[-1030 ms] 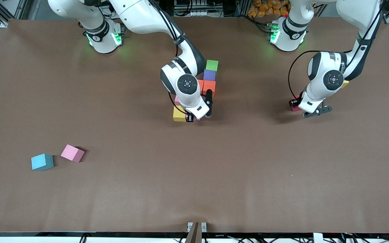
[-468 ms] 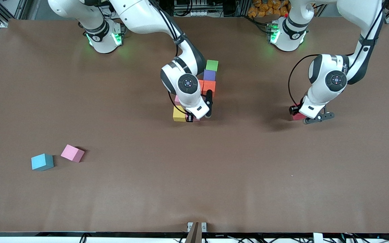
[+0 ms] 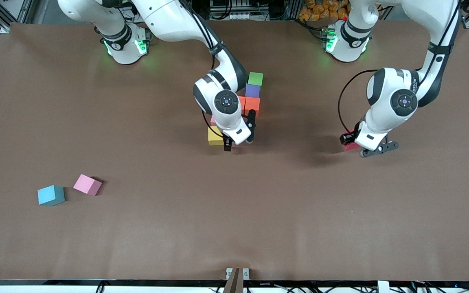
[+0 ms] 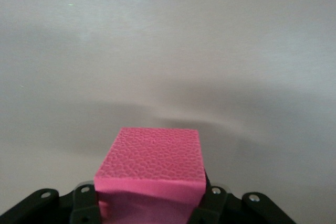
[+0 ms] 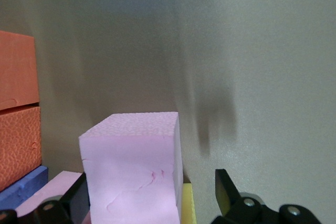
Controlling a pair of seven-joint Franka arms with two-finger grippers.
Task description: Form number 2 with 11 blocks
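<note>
Building the 2: partial cluster only, green block (image 3: 255, 78), purple, orange, yellow beside the right gripper (image 3: 238, 142), whose spread fingers flank a pale pink block (image 5: 134, 169). Left gripper (image 3: 360, 148) carries a red block (image 4: 152, 163), clamped. Blue (image 3: 50, 195) and pink (image 3: 87, 184) loose.

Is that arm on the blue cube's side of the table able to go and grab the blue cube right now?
Yes: the right gripper is by the yellow block, open around a pink block. The light blue block itself lies unobstructed.
</note>
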